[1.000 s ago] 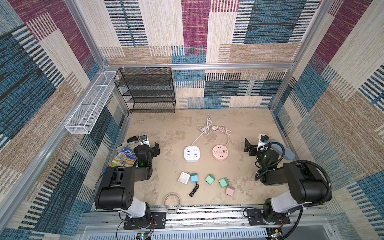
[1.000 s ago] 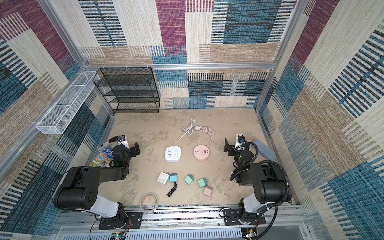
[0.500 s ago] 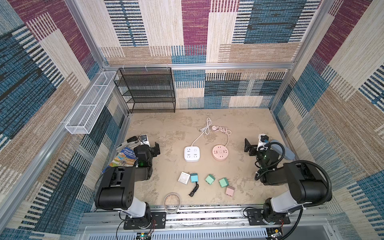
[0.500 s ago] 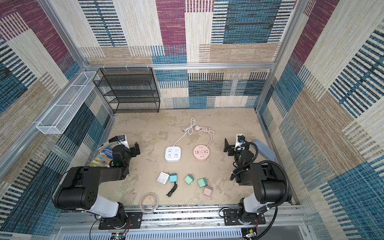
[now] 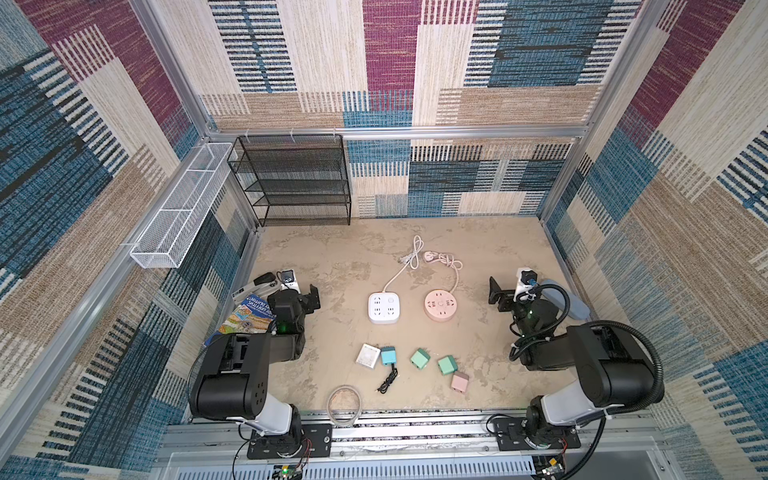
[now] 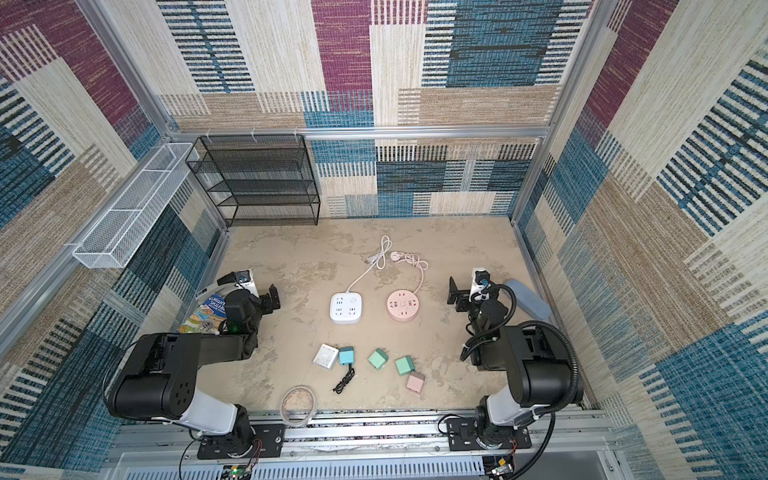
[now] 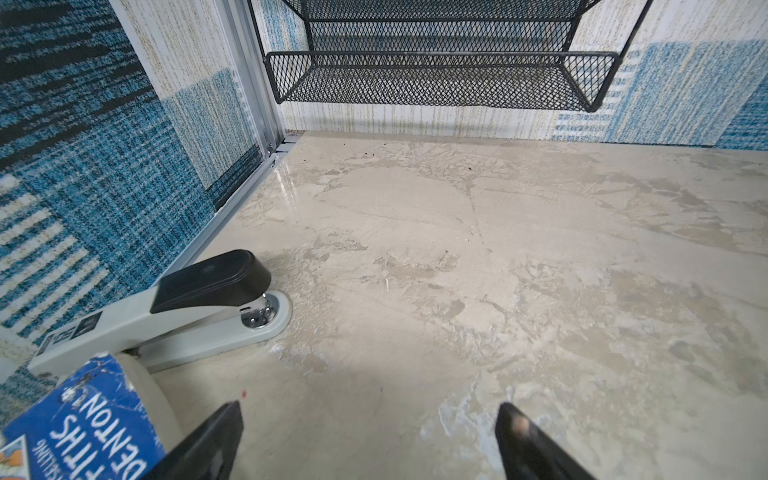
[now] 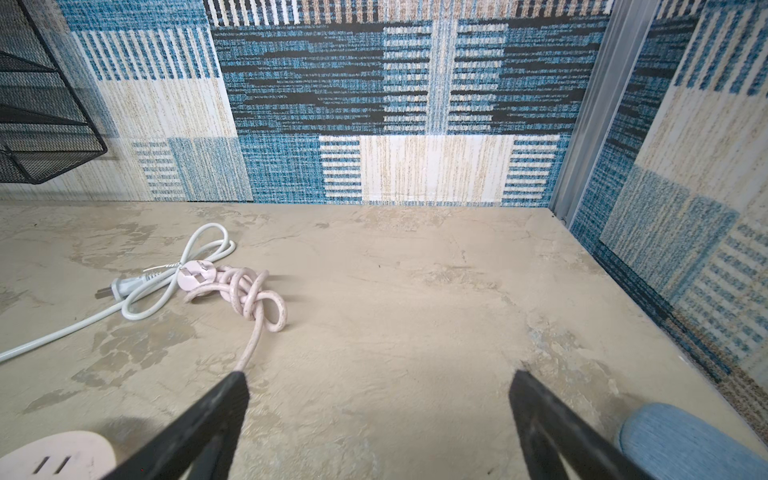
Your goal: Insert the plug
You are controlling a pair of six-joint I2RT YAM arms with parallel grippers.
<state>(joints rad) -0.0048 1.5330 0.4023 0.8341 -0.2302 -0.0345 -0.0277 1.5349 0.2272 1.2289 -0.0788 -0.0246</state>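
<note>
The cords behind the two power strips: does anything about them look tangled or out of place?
Yes. The pink cord is twisted into a loose knot right by its plug, and the white cord makes a loop that overlaps that plug, so the two ends lie bundled together. The white plug too lies loose on the table.

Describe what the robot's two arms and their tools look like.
The left arm and right arm are boxy black links on white base segments, each wrist showing a green light. A black ribbed hose loops over the right one. The left tool and right tool each have two tapered black fingers.
</note>
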